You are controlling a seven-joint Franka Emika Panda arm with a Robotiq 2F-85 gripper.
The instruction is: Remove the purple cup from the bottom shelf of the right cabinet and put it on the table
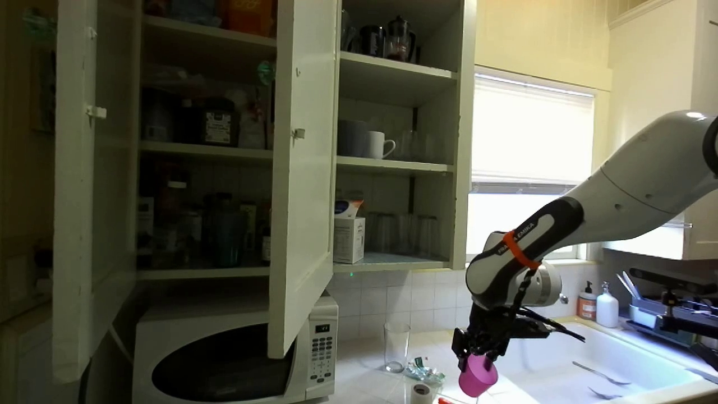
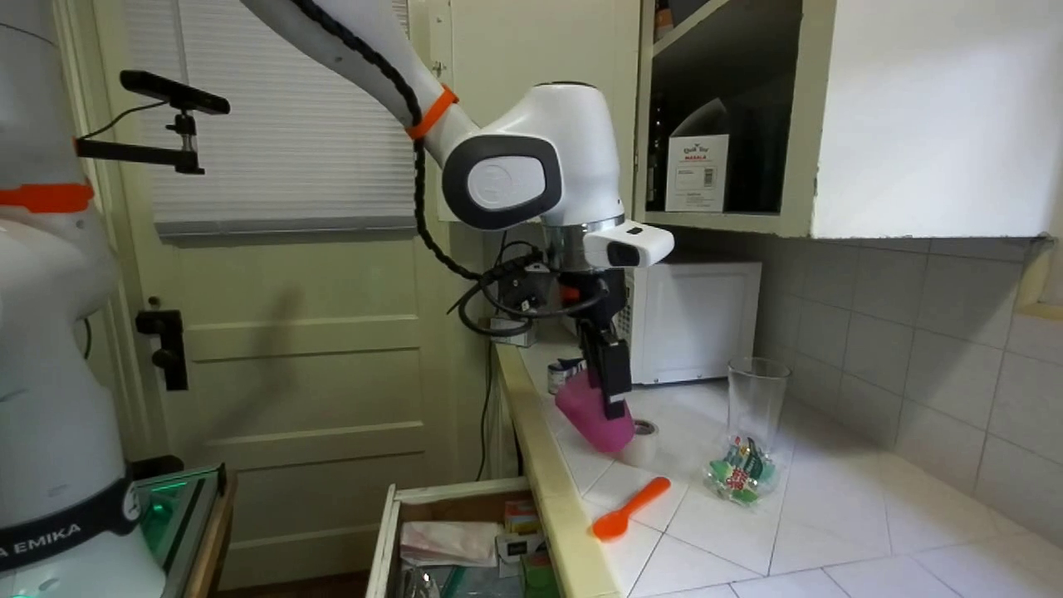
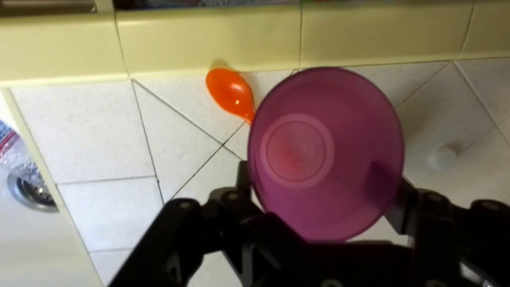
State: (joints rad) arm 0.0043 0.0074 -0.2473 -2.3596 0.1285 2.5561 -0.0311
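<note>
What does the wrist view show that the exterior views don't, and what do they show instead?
Only the wrist view: the sink drain and the inner bottom of the purple cup.
Only the exterior views: the microwave and the white robot arm.
Both: that cup, held in the end effector, the orange spoon and the pale tiled countertop.

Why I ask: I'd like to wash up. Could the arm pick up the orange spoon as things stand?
Probably not yet: the gripper holds the purple cup. The orange spoon lies uncovered on the table, so setting the cup down first should free the way.
</note>
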